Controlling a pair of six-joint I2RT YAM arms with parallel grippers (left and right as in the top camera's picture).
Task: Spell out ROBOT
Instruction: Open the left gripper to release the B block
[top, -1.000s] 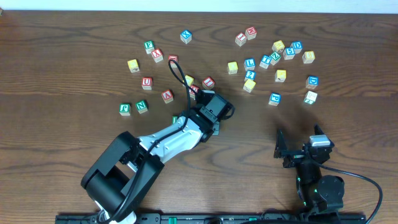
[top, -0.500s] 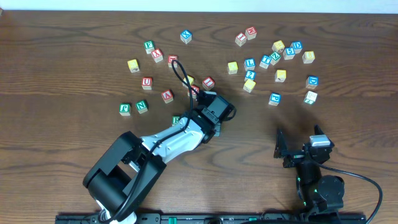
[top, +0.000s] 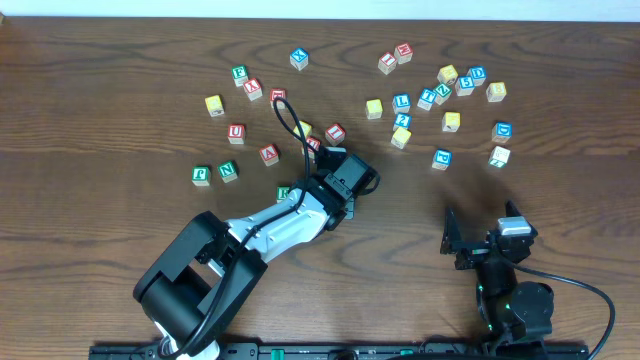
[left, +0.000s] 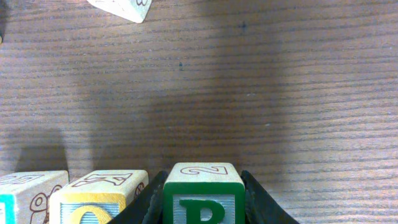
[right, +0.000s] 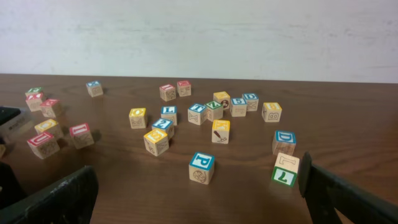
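Observation:
In the left wrist view, my left gripper (left: 202, 190) is shut on a green-framed letter cube (left: 202, 193). Only the top of its green letter shows; it reads as B or R. The cube rests on the wooden table. Just to its left stands a yellow-faced cube (left: 99, 190), and a third cube (left: 31, 190) follows in the same row. From overhead, the left gripper (top: 340, 195) covers these cubes at the table's middle. My right gripper (top: 482, 232) hangs open near the front right, its fingers (right: 348, 193) wide apart around nothing.
Red-lettered cubes (top: 253, 88) and three green cubes (top: 228, 171) lie scattered at the left. Blue and yellow cubes (top: 440, 85) cluster at the upper right. A blue P cube (right: 202, 163) and a green-framed cube (right: 284, 176) sit ahead of the right gripper. A black cable (top: 290, 120) loops over the left arm.
The left arm has not moved, still holding the green-framed cube. The right arm has not moved.

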